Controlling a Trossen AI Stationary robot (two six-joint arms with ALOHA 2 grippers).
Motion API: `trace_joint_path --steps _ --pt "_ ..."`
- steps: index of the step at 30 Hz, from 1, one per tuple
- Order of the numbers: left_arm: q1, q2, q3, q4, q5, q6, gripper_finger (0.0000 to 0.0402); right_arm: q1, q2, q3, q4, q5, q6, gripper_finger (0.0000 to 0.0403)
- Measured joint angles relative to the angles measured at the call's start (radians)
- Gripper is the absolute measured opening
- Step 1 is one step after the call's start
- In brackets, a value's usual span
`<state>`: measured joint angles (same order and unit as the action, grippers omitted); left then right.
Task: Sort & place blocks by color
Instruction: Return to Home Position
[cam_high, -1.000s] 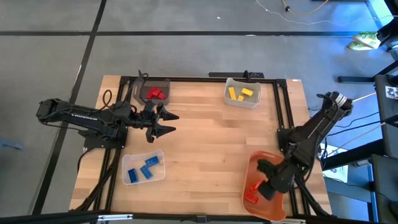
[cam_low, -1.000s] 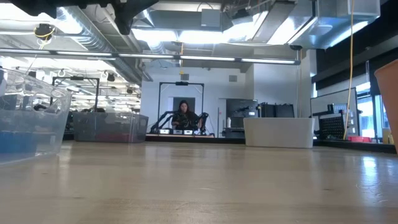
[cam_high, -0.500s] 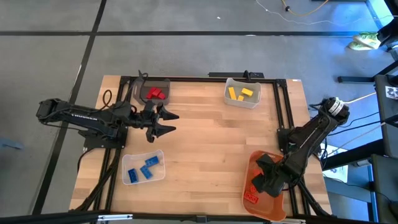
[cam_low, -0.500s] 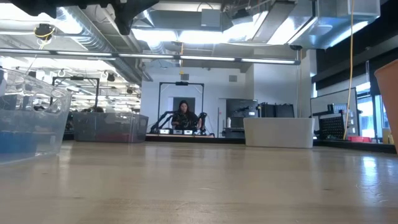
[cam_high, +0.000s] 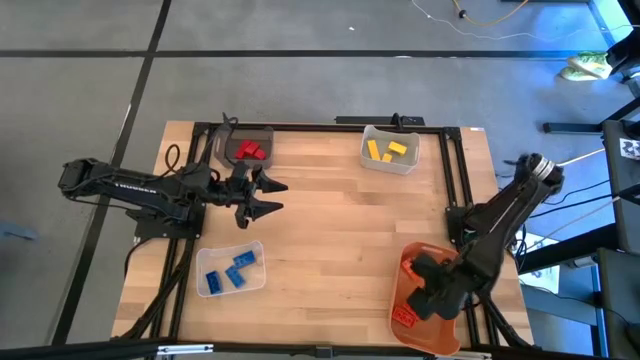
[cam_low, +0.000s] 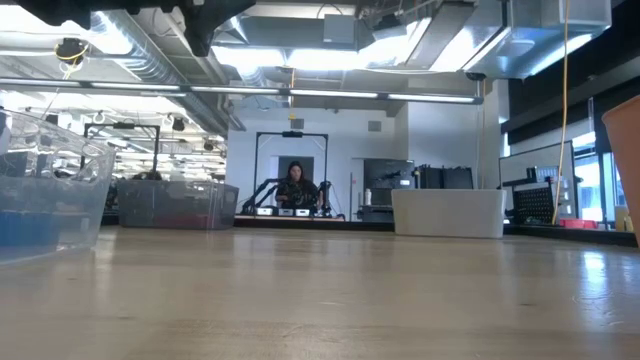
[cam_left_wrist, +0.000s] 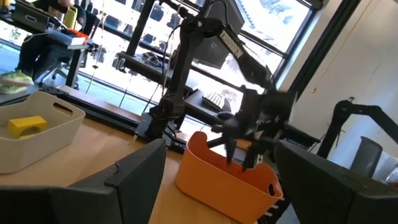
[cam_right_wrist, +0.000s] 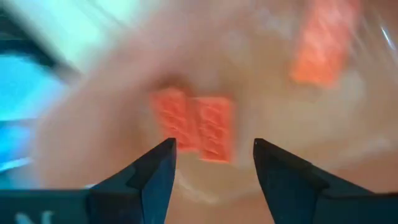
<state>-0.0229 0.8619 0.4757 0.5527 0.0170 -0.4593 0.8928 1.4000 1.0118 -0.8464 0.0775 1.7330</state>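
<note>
From above: a wooden surface (cam_high: 330, 225) with a bin near each corner. Back left, a dark bin (cam_high: 225, 145) with the red blocks (cam_high: 249, 151). Back right, a pale bin (cam_high: 390, 167) with the yellow blocks (cam_high: 388, 150). Front left, a clear bin (cam_high: 255, 286) with the blue blocks (cam_high: 238, 268). Front right, an orange bin (cam_high: 407, 253) with the orange blocks (cam_high: 404, 314). Left gripper (cam_high: 280, 198) over bare wood between the dark and clear bins, fingers spread, nothing between them. Right gripper (cam_high: 418, 301) low over the orange bin, its arm across the right rim and covering much of the inside.

Level across the surface: clear bin close at one side, blue low inside it; dark and pale bins farther back; a sliver of orange bin at the opposite edge. Only part of the left gripper in sight, at the top left. Far off in the room, a person (cam_low: 295, 186) beside another rig.

From the left wrist: own fingers (cam_left_wrist: 134, 183) wide apart. Beyond them, the orange bin, with the right gripper just above its rim. Also the pale bin, one yellow block showing.

From the right wrist: own fingers (cam_right_wrist: 155, 177) apart and empty, aimed into the orange bin. Two orange blocks side by side beyond the gap, touching, and a third farther off.
</note>
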Motion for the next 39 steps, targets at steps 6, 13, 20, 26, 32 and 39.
trace_joint_path --steps 6,13,20,26,32,39 --pt "0.0 0.0 0.0 0.012 0.0 0.0 0.0293 -0.012 -0.102 0.149 0.023 0.45 -0.203 0.0215" --pt "0.0 0.0 0.0 0.089 0.077 -0.009 0.0293 -0.168 -0.204 0.161 0.07 0.532 -0.437 0.0215" --pt "-0.034 -0.001 0.0 0.124 0.125 -0.011 0.0293 -0.424 -0.317 -0.068 0.504 0.145 -0.834 0.0215" --pt "-0.056 -0.001 0.0 0.121 0.072 0.024 0.0293 -0.7 -0.432 -0.386 1.015 -0.28 -1.017 0.0215" --pt "-0.064 0.0 0.0 0.12 0.001 0.023 0.0293 -0.915 -0.479 -0.553 1.312 -0.446 -1.112 0.0215" --pt "-0.064 0.0 0.0 0.117 -0.009 0.024 0.0293 -1.042 -0.485 -0.539 1.329 -0.505 -1.183 0.0215"
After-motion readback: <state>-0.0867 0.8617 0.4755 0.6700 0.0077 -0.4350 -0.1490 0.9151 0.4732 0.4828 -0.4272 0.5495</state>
